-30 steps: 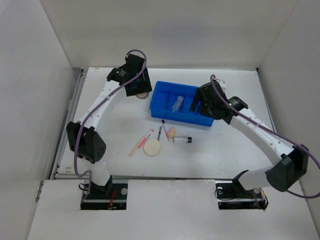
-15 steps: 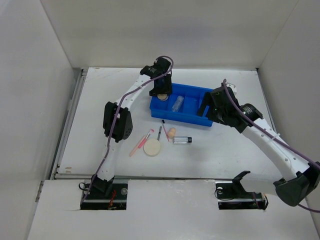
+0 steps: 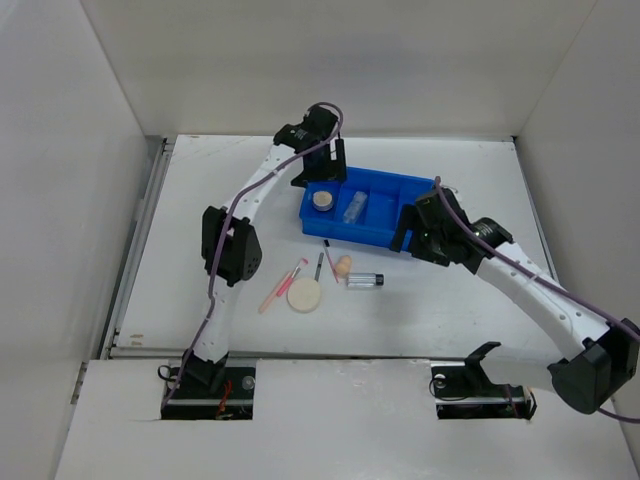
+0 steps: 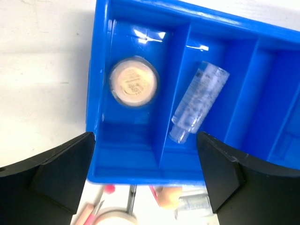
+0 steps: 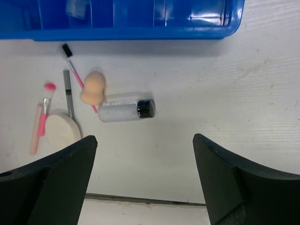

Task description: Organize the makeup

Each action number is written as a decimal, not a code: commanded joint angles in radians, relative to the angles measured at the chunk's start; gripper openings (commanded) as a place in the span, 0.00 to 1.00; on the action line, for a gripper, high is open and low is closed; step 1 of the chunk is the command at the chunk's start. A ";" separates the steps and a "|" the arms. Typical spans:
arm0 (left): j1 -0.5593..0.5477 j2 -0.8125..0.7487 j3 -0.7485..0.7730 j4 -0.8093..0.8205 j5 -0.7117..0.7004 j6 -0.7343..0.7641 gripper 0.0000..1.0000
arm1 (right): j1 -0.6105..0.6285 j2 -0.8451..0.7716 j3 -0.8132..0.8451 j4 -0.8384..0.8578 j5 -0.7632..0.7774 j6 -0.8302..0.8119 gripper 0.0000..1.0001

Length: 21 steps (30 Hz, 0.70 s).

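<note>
The round beige compact (image 3: pixel 322 201) lies in the left compartment of the blue tray (image 3: pixel 352 235); it also shows in the left wrist view (image 4: pixel 133 86). A clear tube (image 4: pixel 199 101) lies in the compartment beside it. My left gripper (image 3: pixel 322 168) is open and empty above the tray's left end (image 4: pixel 145 178). On the table in front of the tray lie the cream puff (image 5: pixel 63 129), the peach sponge (image 5: pixel 93 89), the dark-capped tube (image 5: pixel 124 111) and thin pink and dark sticks (image 5: pixel 68 93). My right gripper (image 5: pixel 145 173) is open and empty above the table, right of these items.
The tray's right compartments (image 3: pixel 400 195) show nothing in them. White walls enclose the table on the left, back and right. The table's front edge (image 5: pixel 150 199) runs just below the loose items in the right wrist view.
My left gripper carried the compact from the table's back left over the tray and let it go in the left compartment. My right gripper drew back from the tray toward the near side.
</note>
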 commanded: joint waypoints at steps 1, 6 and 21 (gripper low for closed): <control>-0.005 -0.188 0.030 -0.045 -0.018 0.030 0.85 | 0.041 0.017 -0.008 0.074 -0.040 0.007 0.89; -0.005 -0.390 -0.159 -0.032 -0.040 0.030 0.81 | 0.152 0.129 0.001 0.116 -0.040 -0.016 0.85; -0.005 -0.728 -0.549 -0.110 -0.228 0.039 0.81 | 0.264 0.367 0.021 0.197 0.064 -0.395 0.84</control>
